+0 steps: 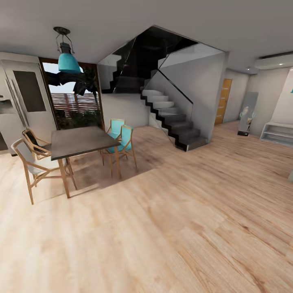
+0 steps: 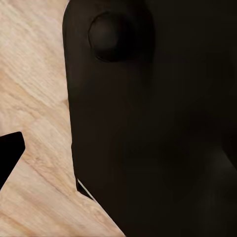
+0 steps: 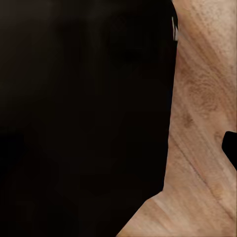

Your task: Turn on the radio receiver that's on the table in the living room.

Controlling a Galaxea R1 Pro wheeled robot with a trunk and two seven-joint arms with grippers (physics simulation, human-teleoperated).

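Light wood floor (image 1: 175,228) spreads wide across the head view, planks running off toward the far walls; we are out in open floor, and the nearest part of it lies bare. Over on the left stands a dark square dining table (image 1: 81,140) on wooden legs, ringed by chairs; two wooden-framed chairs (image 1: 30,160) sit at its near left side, two teal chairs (image 1: 121,140) at its far right corner. Above it hangs a teal pendant lamp (image 1: 68,61); behind it, a tall window (image 1: 75,97) shows dark palm leaves and slatted fencing. A pale fridge (image 1: 22,97) stands at the far left wall. Dead centre, a dark staircase (image 1: 173,122) with glass panels climbs up and to the left; to its right an orange-brown door (image 1: 224,101) sits at the end of a passage. Further right, a low white shelf unit (image 1: 278,132) rests against the wall, with a small pale standing object (image 1: 246,118) just beside it; what that is I cannot tell. No radio receiver among any of this, nor a glossy grey table; the way ahead is open, with the dining set off to the left and the stairs further back.

Both wrist views give dark robot body (image 2: 158,128) close up against wood flooring; whether either pincer is apart or together, I cannot tell.
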